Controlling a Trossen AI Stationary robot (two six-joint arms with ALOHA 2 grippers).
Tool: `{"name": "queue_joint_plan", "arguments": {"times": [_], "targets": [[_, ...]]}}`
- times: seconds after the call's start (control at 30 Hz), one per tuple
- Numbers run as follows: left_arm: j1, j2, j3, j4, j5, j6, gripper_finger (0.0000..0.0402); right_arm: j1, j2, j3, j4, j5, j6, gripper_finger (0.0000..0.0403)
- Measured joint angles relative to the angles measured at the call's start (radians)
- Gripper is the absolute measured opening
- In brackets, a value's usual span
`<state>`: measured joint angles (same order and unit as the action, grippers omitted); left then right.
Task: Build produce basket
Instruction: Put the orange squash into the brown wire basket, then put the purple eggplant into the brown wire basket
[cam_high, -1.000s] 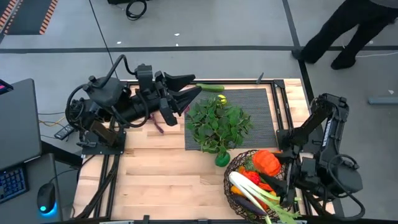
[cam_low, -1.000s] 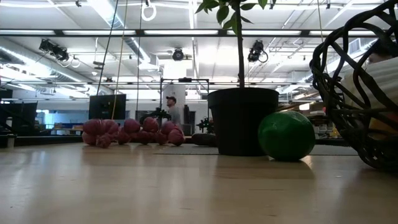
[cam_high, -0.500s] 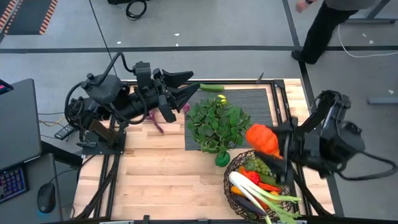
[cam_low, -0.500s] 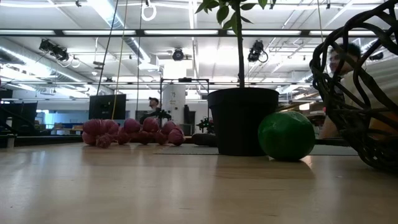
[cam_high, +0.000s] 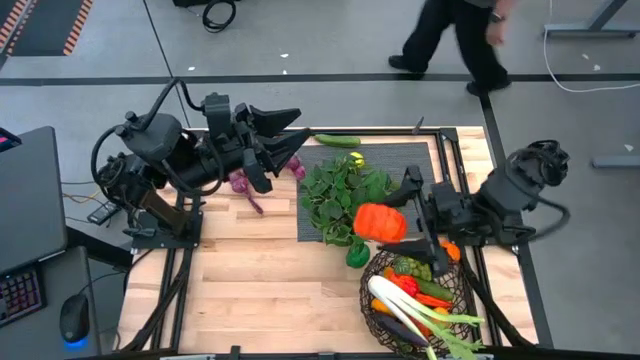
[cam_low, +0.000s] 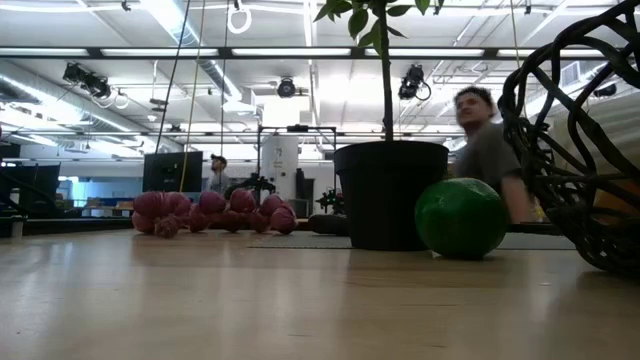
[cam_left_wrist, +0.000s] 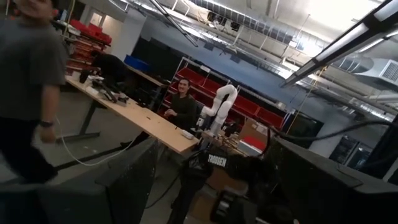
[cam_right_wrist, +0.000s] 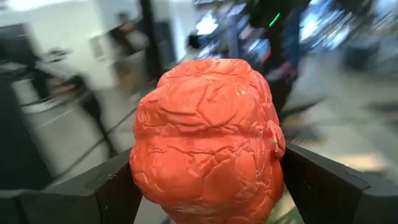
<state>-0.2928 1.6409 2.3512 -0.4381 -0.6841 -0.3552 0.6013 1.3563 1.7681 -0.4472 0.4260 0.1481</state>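
Orange tomato (cam_high: 379, 222) clamped in right fingers (cam_high: 392, 222), lifted beside the basket (cam_high: 372, 300), likely for repositioning; left fingers (cam_high: 285, 135) apart, idle above desk (cam_high: 260, 270)

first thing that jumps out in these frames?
The right gripper holds a crinkled orange tomato above the table, between the leafy potted plant and the wire basket, which already holds produce at the front right. The left gripper hangs open over the purple onions at the back left. A person walks past on the floor beyond the table.
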Motion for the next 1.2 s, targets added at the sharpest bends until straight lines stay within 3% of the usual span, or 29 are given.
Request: {"name": "queue_joint_plan", "arguments": {"times": [0.23,0.33,0.67,1.0,1.2], "targets": [[-0.009,-0.011,0.0,-0.042,0.0,-0.005,0.0318,0.012,0.0,0.043,-0.394,-0.353,0.374,0.0347],[-0.011,-0.013,0.0,-0.064,0.0,-0.026,0.0318,0.044,0.0,0.043,-0.527,-0.443,0.503,0.0347],[-0.01,-0.012,0.0,-0.077,0.0,0.003,0.0318,0.114,-0.001,0.028,-0.868,-0.471,0.967,0.0347],[-0.01,-0.012,0.0,-0.091,0.0,0.011,0.0318,0.205,0.001,-0.086,-0.895,-0.583,1.148,0.0391],[-0.009,-0.012,0.0,-0.19,0.0,0.014,0.0318,0.23,0.001,-0.201,-0.9,-0.608,1.204,0.0397]]}}
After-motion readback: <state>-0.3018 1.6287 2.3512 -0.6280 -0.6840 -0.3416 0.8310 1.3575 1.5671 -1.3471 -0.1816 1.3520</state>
